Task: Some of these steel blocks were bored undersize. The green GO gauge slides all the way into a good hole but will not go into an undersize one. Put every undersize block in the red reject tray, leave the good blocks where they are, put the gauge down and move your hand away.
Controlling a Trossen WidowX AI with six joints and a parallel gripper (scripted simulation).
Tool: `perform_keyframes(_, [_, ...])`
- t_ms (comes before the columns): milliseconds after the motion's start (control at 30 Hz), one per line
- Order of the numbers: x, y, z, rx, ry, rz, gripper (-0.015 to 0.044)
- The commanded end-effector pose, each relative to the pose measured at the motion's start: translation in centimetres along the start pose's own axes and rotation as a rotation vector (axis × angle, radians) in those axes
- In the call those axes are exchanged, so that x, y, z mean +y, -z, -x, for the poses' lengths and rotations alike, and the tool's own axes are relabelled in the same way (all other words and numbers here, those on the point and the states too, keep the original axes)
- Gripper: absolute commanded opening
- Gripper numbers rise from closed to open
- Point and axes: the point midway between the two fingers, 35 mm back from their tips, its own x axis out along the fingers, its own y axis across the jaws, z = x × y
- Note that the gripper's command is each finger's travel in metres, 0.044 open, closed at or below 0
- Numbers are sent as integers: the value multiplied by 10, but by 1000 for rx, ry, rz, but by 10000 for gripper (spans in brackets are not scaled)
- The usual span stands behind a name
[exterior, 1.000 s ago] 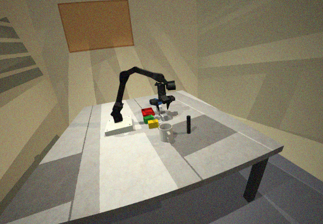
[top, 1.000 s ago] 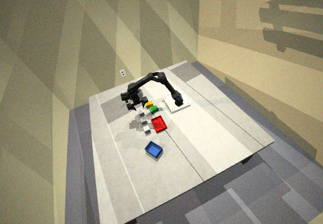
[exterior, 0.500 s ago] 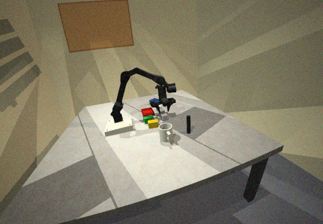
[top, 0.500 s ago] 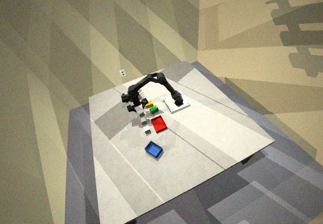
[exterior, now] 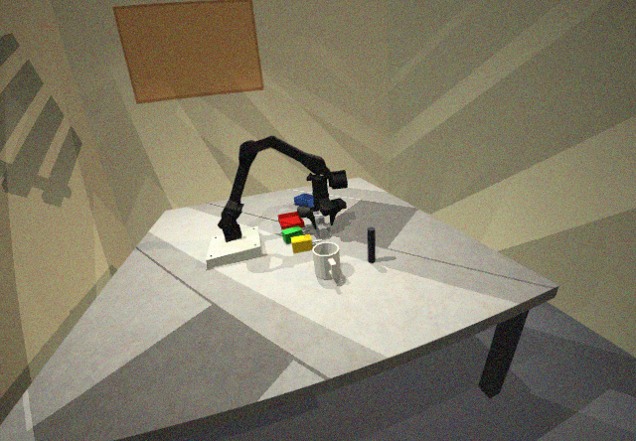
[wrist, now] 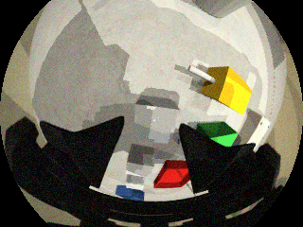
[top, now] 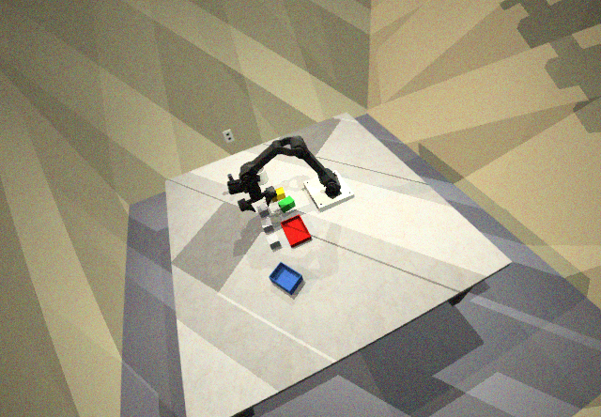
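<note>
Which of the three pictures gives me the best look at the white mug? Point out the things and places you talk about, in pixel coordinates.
The exterior view: the mug [top: 263, 176] [exterior: 322, 264] stands there unobstructed, its open rim and handle plain to see. The top view shows only a small pale part of it beside the dark arm [top: 311, 159] [exterior: 238, 177]. In the wrist view I cannot make it out for certain.
</note>
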Motion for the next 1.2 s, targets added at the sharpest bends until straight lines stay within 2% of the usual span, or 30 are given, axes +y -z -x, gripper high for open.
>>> perform_keyframes(0, [-1,-1,-6,-5,1,5,325])
perform_keyframes(567, [-3,0,-32,-5,2,5,325])
perform_keyframes(700, [-2,0,-29,0,1,1,220])
perform_keyframes(1000, [-2,0,-29,0,1,1,160])
perform_keyframes(1100, [-1,0,-21,0,1,2,81])
perform_keyframes(1167, [0,0,2,-2,1,3,29])
